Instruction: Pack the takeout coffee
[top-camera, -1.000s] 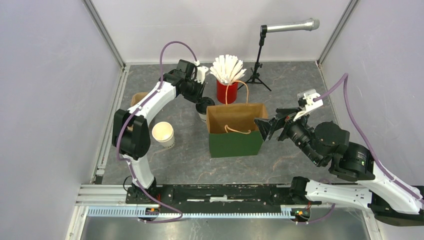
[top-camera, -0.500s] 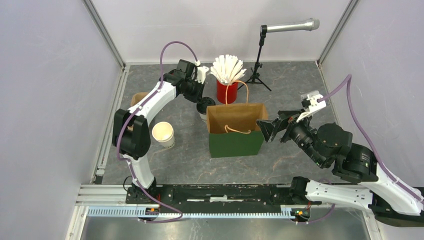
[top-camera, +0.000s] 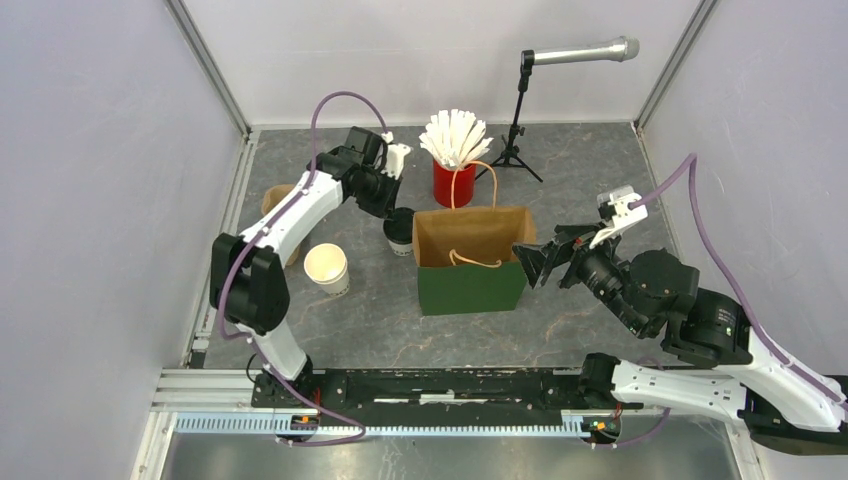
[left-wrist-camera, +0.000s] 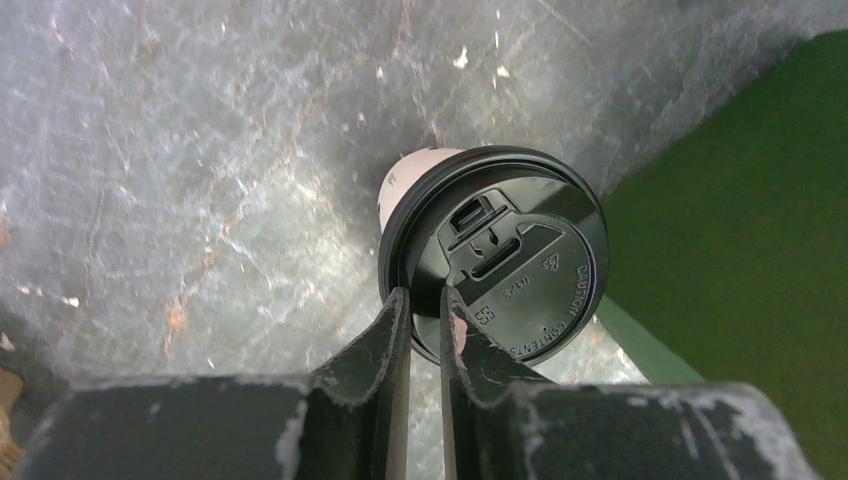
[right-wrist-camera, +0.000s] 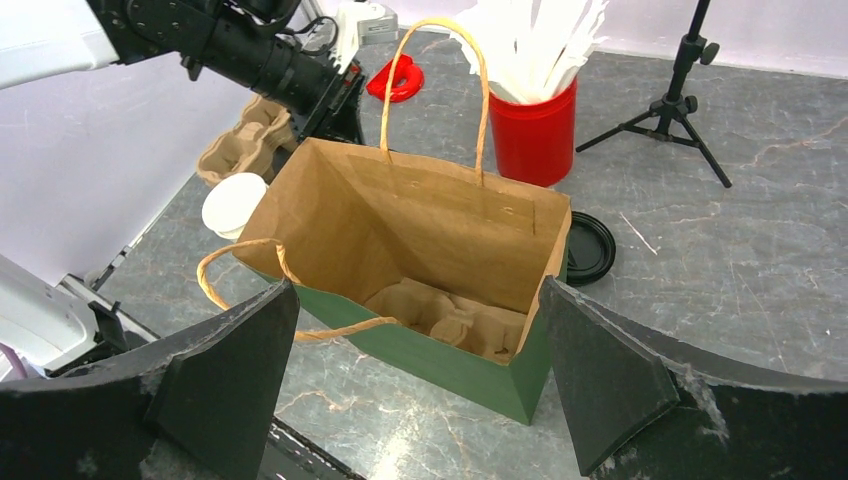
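One takeout coffee cup (left-wrist-camera: 495, 262), white with a black lid on, stands on the grey table just left of the green paper bag (top-camera: 470, 285). My left gripper (left-wrist-camera: 425, 295) is shut on the left rim of that lid, one finger inside the rim and one outside. The other cup (top-camera: 326, 268) stands open and lidless further left. Its loose black lid (right-wrist-camera: 588, 248) lies flat behind the bag. My right gripper (right-wrist-camera: 415, 300) hangs wide open at the bag's right side, holding nothing. A brown pulp carrier (right-wrist-camera: 450, 318) lies in the bag's bottom.
A red cup of white sticks (top-camera: 453, 180) stands right behind the bag, whose rope handles stick up. A second pulp carrier (top-camera: 275, 200) lies at the left wall. A microphone tripod (top-camera: 514, 150) stands at the back.
The left gripper closed onto the lid rim, and the lidded cup has shifted a little left and nearer, out from the bag's back corner. The right arm has drifted slightly.
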